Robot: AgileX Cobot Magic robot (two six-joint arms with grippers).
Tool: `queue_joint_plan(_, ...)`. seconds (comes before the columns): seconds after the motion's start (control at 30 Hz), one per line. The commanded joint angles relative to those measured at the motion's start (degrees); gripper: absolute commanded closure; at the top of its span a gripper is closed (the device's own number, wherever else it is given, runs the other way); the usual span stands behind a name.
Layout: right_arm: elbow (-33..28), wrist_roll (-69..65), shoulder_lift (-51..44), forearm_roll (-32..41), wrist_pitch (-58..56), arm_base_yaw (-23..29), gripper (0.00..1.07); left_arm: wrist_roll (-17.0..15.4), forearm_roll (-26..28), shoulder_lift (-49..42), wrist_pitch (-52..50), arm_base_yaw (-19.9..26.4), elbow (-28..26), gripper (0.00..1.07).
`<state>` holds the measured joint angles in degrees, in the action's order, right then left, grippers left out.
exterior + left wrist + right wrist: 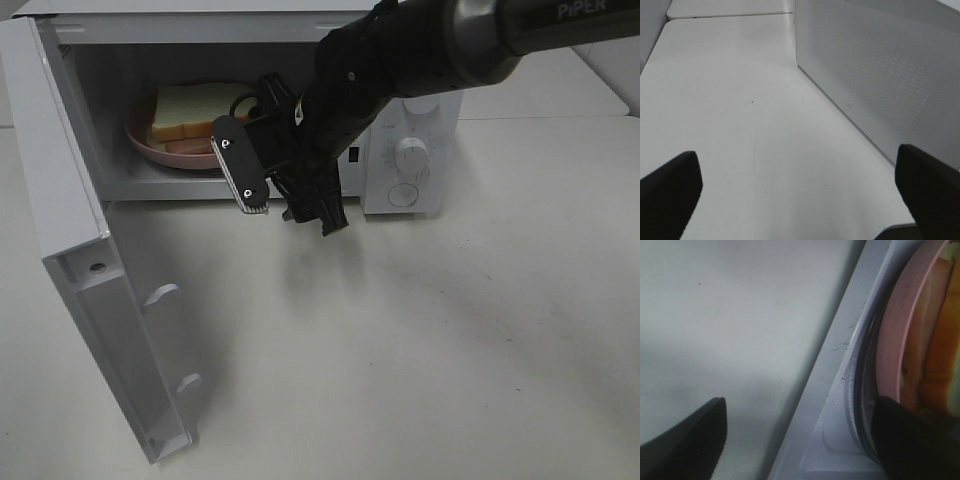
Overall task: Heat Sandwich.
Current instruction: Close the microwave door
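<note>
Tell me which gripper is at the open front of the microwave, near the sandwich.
The right gripper: its open jaws stand at the microwave opening, beside the pink plate holding the sandwich. The left gripper is outside, beside the perforated wall.

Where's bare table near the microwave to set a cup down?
Bare: the table in front of the microwave, from its open door rightward. Crowded: the microwave's mouth, where the right arm hangs before the pink plate and sandwich.

High camera looks steeply down on the open microwave (440, 160) and tabletop (450, 350). Left wrist camera skims the tabletop beside the microwave. Right wrist camera sits close at its doorway, sharing the plate (892, 340) with the high view.
</note>
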<state>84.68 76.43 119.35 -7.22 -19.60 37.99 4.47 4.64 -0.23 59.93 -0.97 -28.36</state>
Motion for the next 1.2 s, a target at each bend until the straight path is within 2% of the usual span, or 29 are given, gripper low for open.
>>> queue_joint_plan(0.03, -3.5, -0.6, -2.9, 0.5, 2.2, -0.2, 0.31, -0.1, 0.3, -1.3, -0.5, 0.0, 0.2, 0.09)
queue_joint_plan(0.23, -11.9, -1.9, -8.0, 0.5, 5.6, -0.2, 0.31, -0.1, 0.3, -1.3, -0.5, 0.0, 0.2, 0.09)
queue_joint_plan(0.43, -17.2, -2.2, -11.9, 0.5, 7.4, -0.2, 0.31, -0.1, 0.3, -1.3, -0.5, 0.0, 0.2, 0.09)
queue_joint_plan(1.2, -30.6, -8.1, -26.2, 0.7, 7.7, -0.2, 0.31, -0.1, 0.3, -1.3, -0.5, 0.0, 0.2, 0.09)
